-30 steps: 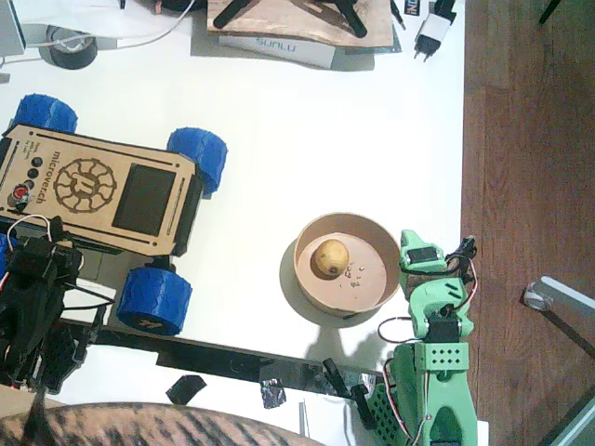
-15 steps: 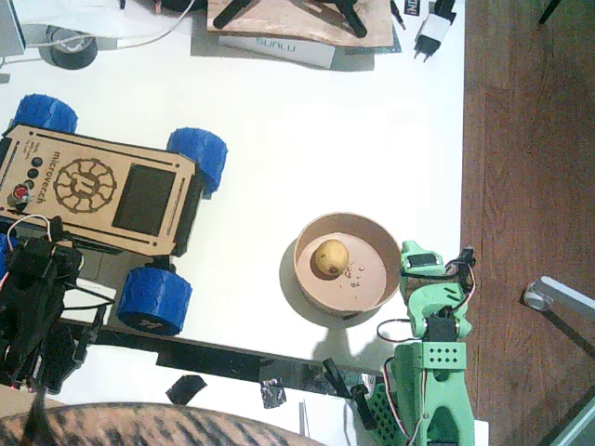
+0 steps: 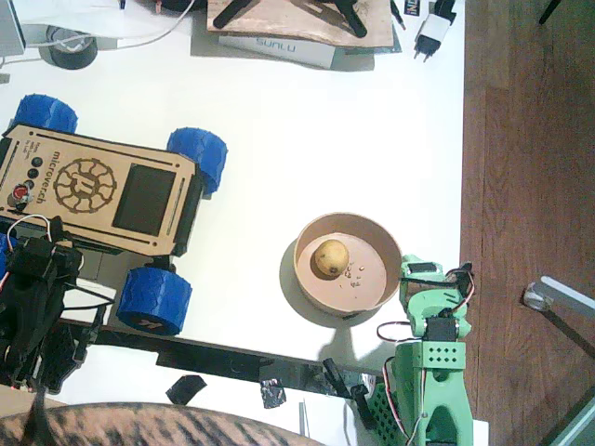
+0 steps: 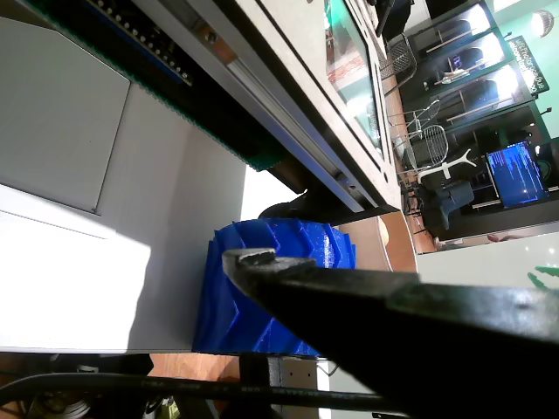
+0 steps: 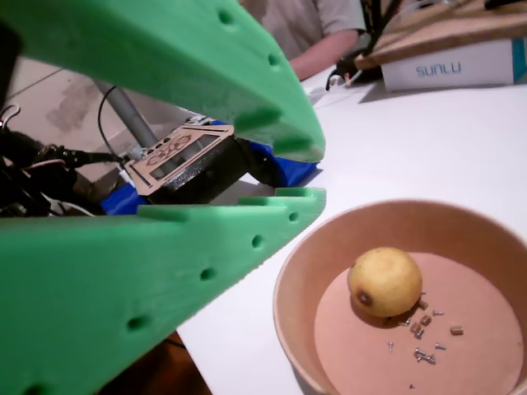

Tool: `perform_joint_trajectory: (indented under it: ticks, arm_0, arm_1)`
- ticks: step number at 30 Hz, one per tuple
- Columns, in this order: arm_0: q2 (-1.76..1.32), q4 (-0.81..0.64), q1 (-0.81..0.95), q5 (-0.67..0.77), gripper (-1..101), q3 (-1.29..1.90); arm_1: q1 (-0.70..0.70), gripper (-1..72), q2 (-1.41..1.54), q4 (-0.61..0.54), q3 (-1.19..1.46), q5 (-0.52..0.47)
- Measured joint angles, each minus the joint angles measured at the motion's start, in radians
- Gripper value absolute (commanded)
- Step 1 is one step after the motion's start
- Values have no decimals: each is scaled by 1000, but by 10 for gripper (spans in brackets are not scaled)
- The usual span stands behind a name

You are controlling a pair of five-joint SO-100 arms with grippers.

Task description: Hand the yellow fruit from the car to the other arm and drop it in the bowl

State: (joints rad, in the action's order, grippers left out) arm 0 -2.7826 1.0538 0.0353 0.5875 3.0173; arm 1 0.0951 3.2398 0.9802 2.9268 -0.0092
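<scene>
The yellow fruit [image 3: 331, 256] lies inside the tan bowl [image 3: 299, 269], left of its middle, next to a few small screws and metal bits. A wrist view shows the same fruit [image 5: 385, 281] in the bowl [image 5: 288, 290] just beyond the green jaws. My right gripper [image 3: 423, 271] on the green arm sits beside the bowl's right rim; this gripper [image 5: 321, 174] is slightly open with nothing in it. The plywood car [image 3: 93, 190] stands at the left with nothing on its deck. The black left arm [image 3: 33, 302] is folded by the car; one black finger [image 4: 349, 297] shows in front of a blue wheel [image 4: 262, 288].
A white box marked SUNLU [image 3: 279, 46] and a wooden board lie at the table's far edge. A roll of tape [image 3: 70, 46] sits at the far left. A black strip [image 3: 214, 358] runs along the near edge. A person's sleeve [image 5: 317, 29] shows behind the table.
The green gripper has drawn back a little toward its own base, away from the bowl's rim. The fruit, the bowl, the car and the black arm have stayed put.
</scene>
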Motion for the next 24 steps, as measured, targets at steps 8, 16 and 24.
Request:
perform_joint_trajectory:
  ticks: [8, 16, 24]
  arm_0:
    - [0, 0, 0, 0, 560, 0]
    - [0, 0, 0, 0, 560, 0]
    - [0, 0, 0, 0, 561, 0]
  arm_1:
    - [0, 1, -2, 2, 43, 5]
    - [0, 1, 3, 2, 72, 5]
    - [-6, 1, 2, 0, 91, 5]
